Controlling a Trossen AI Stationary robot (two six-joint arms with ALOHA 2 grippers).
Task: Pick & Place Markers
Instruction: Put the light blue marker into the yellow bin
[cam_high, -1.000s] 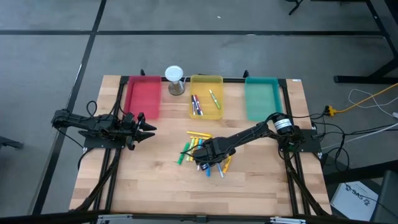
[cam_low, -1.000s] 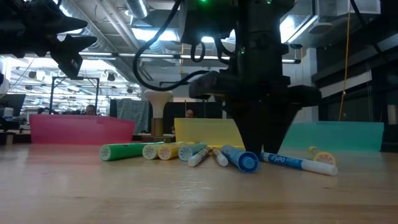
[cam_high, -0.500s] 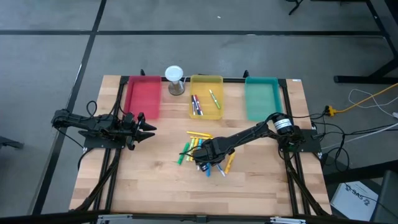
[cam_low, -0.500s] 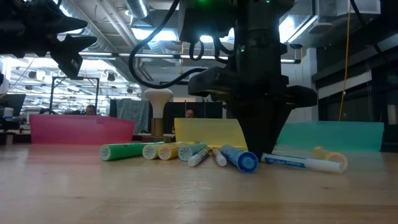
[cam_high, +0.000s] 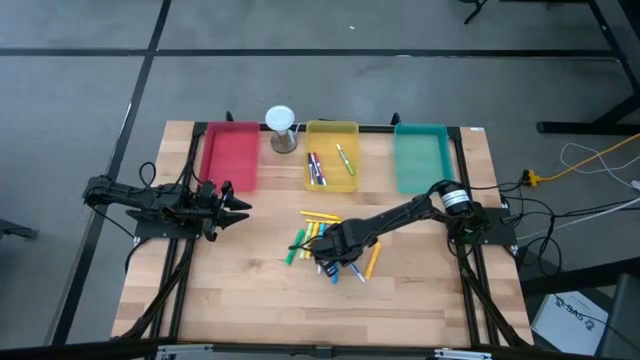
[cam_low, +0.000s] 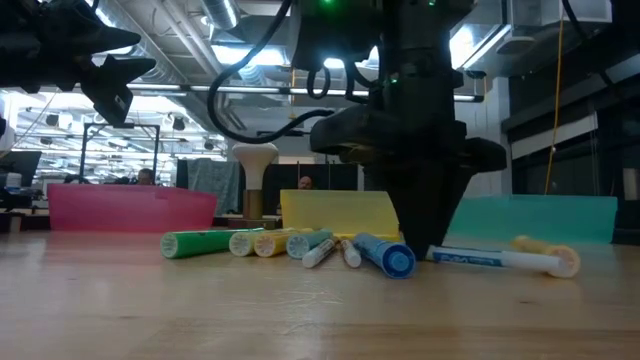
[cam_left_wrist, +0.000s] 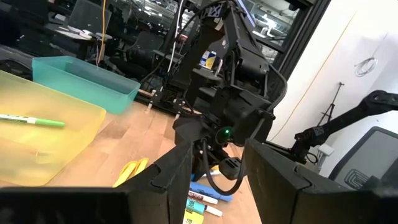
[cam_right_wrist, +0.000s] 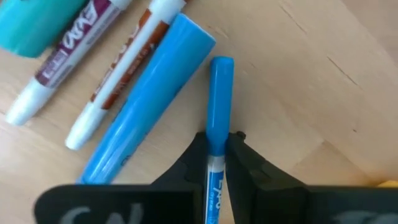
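Two fingers of right tool (cam_right_wrist: 217, 163) pinch blue marker (cam_right_wrist: 219, 99) (thin).

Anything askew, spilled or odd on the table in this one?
Nothing damaged or spilled. The loose markers lie in an untidy heap mid-table, as expected for sorting; a few already sit in the yellow tray. The right gripper is shut on a thin blue marker at the heap. The left gripper waits, open, near the red tray.

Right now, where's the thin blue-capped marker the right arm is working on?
In the right wrist view, the thin blue-capped marker lies on the wooden table between the right tool's fingers, beside a fat blue marker, in the pile below the yellow tray.
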